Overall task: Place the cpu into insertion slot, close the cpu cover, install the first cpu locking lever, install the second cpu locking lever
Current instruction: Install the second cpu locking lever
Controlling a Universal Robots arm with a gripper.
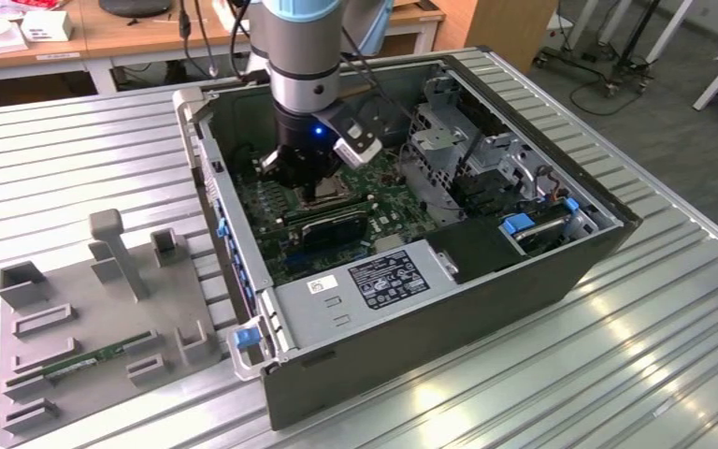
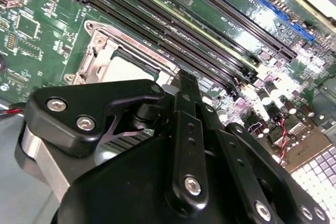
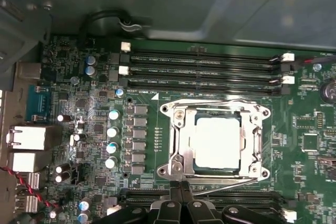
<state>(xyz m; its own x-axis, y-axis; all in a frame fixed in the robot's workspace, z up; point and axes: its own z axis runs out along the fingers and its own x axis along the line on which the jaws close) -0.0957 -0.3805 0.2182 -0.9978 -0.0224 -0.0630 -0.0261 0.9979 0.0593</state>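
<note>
A: Where's the cpu (image 3: 218, 142)?
B: Seated in the insertion slot (image 3: 181, 157), mid motherboard (image 3: 94, 98). The cpu cover (image 3: 255, 142) lies flat around it, chip showing through its window.
A: Levers?
B: Thin wires run along the cover's edges; latched or not, can't tell.
A: Gripper (image 3: 180, 190)?
B: Fingertips pressed together, holding nothing, at the socket edge opposite the board's nearest case wall. Socket lies straight beyond the tips.
</note>
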